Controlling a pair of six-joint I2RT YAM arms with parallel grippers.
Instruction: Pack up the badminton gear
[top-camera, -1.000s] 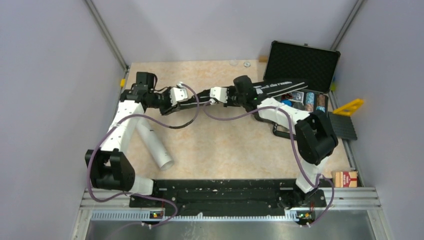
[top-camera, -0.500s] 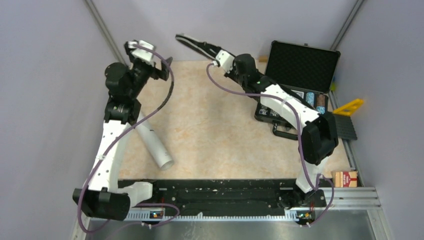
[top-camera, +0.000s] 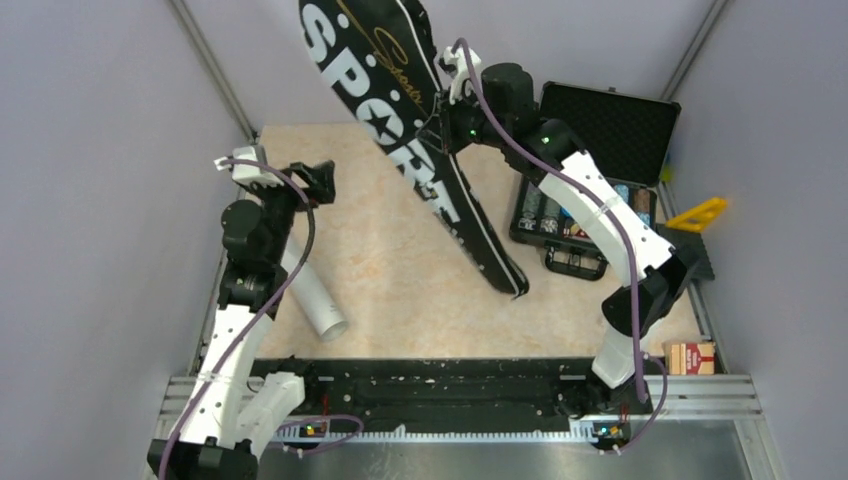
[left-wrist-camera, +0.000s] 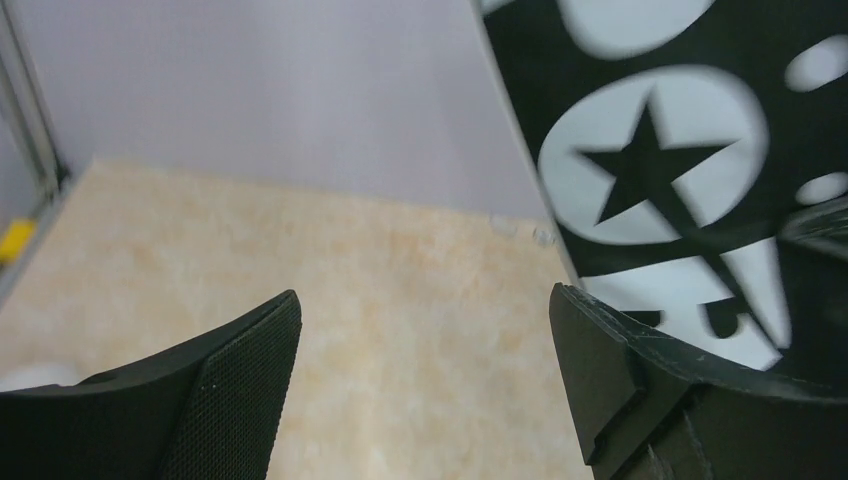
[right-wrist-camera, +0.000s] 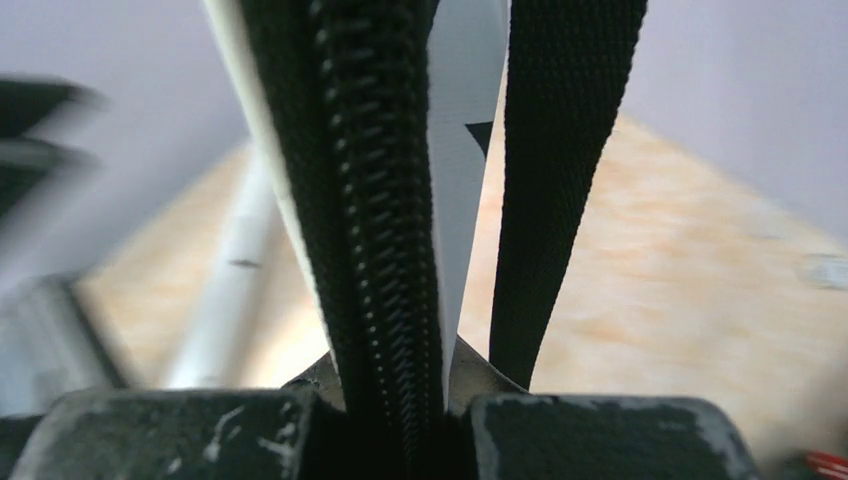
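Lifted since earlier, the bag (top-camera: 385, 90) is clamped by the right gripper (top-camera: 440, 125); the left gripper (top-camera: 322, 180) is spread apart; chips (top-camera: 537, 212) are kept in the case (top-camera: 600, 125).

Lab-style robot test cell.
Closed in by plain grey panels (top-camera: 100, 150) on aluminium framing (top-camera: 212, 72), with beige tabletop (top-camera: 400, 300) and slotted metal rail (top-camera: 460, 432) in front.

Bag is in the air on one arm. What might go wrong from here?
The right pincer grips only the zipper edge of the bag, so it may slip free. The bag's low end is close to the chip case and may swing into it. The left pincer is open and apart, giving no second support.
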